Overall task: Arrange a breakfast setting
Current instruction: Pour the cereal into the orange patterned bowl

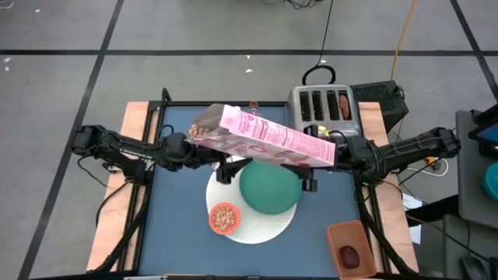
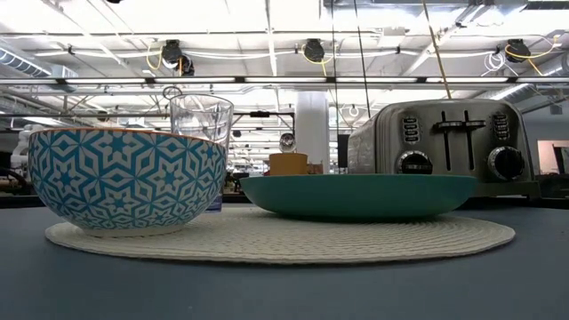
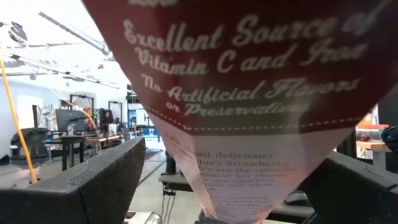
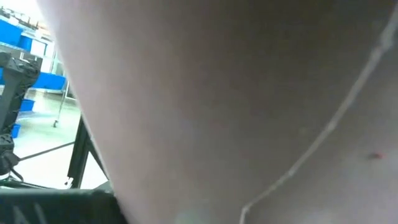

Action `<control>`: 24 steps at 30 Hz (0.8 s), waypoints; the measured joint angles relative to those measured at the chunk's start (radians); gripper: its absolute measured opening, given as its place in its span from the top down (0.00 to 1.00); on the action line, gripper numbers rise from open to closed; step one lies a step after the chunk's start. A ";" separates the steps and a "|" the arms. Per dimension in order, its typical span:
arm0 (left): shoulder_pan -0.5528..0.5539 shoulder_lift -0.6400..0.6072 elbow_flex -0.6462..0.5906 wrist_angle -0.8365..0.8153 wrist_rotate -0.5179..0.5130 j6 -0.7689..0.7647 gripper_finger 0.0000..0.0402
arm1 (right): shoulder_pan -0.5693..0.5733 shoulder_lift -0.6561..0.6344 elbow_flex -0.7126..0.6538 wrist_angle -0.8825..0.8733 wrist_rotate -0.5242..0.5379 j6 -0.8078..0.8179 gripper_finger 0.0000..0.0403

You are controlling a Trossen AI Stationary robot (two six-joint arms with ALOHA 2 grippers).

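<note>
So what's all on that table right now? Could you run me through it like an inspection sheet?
Surface: dark blue table top with wooden side edges.
Job's things: round white mat; green plate and cereal-filled bowl on it; glass behind the bowl; dark red food in an orange container.
Clutter: silver toaster at the back; pink cereal box held tilted above the mat.
Grippers: left gripper and right gripper each at one end of the box; left fingers flank it.
Cables: black cord loop behind the toaster.
Surroundings: grey floor; workshop room behind.
</note>
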 joint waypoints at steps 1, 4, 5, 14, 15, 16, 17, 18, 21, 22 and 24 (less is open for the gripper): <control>-0.001 0.000 0.000 0.000 0.000 0.005 0.01 | 0.000 0.000 0.000 -0.001 0.000 0.003 0.46; -0.001 0.000 0.000 0.001 0.000 0.029 0.01 | 0.000 0.000 0.000 -0.002 0.000 0.019 0.46; -0.003 0.000 0.000 0.003 0.000 0.040 0.01 | 0.000 0.000 0.000 -0.002 -0.001 0.025 0.46; -0.021 0.000 0.011 0.002 0.000 0.145 0.01 | 0.001 0.001 0.000 0.007 -0.006 0.027 0.46; -0.021 0.001 0.020 0.001 0.005 0.148 0.01 | 0.000 0.001 0.000 0.009 -0.006 0.027 0.46; -0.020 0.001 0.030 0.000 0.019 0.151 0.01 | 0.000 0.000 0.000 0.011 -0.006 0.027 0.46; -0.020 0.001 0.041 -0.002 0.035 0.153 0.01 | 0.000 0.000 0.000 0.014 -0.007 0.027 0.46; -0.021 0.001 0.048 -0.002 0.052 0.153 0.01 | 0.000 0.000 0.000 0.015 -0.007 0.030 0.46; -0.021 0.001 0.060 -0.003 0.077 0.153 0.01 | 0.001 0.000 0.000 0.015 -0.008 0.041 0.46; -0.021 0.001 0.062 -0.003 0.078 0.153 0.01 | 0.001 0.000 0.000 0.017 -0.008 0.043 0.46; -0.021 0.001 0.062 -0.003 0.079 0.152 0.01 | 0.000 0.000 0.000 0.019 -0.008 0.045 0.46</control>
